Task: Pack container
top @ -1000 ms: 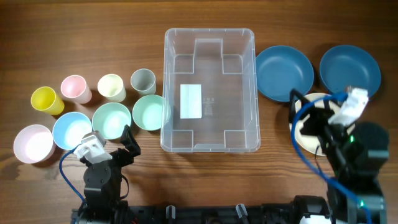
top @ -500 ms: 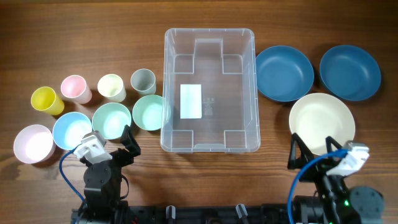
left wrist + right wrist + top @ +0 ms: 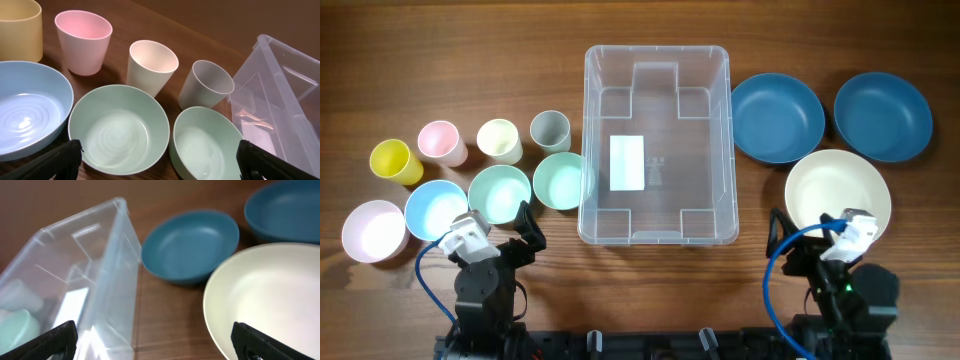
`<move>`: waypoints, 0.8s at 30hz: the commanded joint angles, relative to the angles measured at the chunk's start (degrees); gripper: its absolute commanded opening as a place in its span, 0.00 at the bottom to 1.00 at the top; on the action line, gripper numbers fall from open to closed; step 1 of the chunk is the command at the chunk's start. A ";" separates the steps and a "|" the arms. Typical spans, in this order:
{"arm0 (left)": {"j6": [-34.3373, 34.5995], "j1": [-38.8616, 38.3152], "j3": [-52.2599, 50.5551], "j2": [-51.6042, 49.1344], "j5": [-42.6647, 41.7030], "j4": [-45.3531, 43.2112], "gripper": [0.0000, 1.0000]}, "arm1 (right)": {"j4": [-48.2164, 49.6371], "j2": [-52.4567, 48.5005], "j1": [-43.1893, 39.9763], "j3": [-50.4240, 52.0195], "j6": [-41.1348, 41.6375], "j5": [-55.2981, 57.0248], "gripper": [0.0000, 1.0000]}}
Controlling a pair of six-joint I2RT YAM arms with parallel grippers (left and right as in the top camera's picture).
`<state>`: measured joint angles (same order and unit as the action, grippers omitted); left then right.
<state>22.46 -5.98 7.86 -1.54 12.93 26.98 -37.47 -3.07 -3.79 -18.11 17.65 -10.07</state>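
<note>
The container (image 3: 656, 70) is a large clear plastic bin with a white label on its base, in the middle of the table; it holds nothing. It shows at the right of the left wrist view (image 3: 280, 95) and at the left of the right wrist view (image 3: 75, 285). My left gripper (image 3: 525, 232) is open and empty at the front left, just before two green bowls (image 3: 119, 129) (image 3: 207, 142). My right gripper (image 3: 798, 240) is open and empty at the front right, next to the cream bowl (image 3: 838, 197), which also shows in the right wrist view (image 3: 265, 295).
Two blue bowls (image 3: 777, 117) (image 3: 882, 115) lie right of the bin. On the left stand yellow (image 3: 395, 160), pink (image 3: 441, 143), cream (image 3: 499, 140) and grey (image 3: 550, 130) cups, with a pink bowl (image 3: 373, 231) and a light blue bowl (image 3: 436, 210).
My right arm has drawn back from over the cream bowl to its front edge, leaving most of the bowl uncovered. The left arm has not moved.
</note>
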 commanded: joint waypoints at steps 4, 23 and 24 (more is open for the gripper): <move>0.52 0.15 -0.09 0.31 -0.68 0.04 1.00 | 3.13 0.66 0.02 6.36 -1.11 1.05 1.00; 0.52 0.15 -0.09 0.31 -0.70 0.04 1.00 | 6.14 0.66 0.02 9.18 -1.01 10.47 1.00; 0.52 0.15 -0.09 0.31 -0.70 0.04 1.00 | 6.14 0.66 0.02 9.18 -0.98 10.47 1.00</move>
<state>22.46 -5.98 7.86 -1.54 12.93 26.98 -31.64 -3.07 -3.79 -9.34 17.63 -0.99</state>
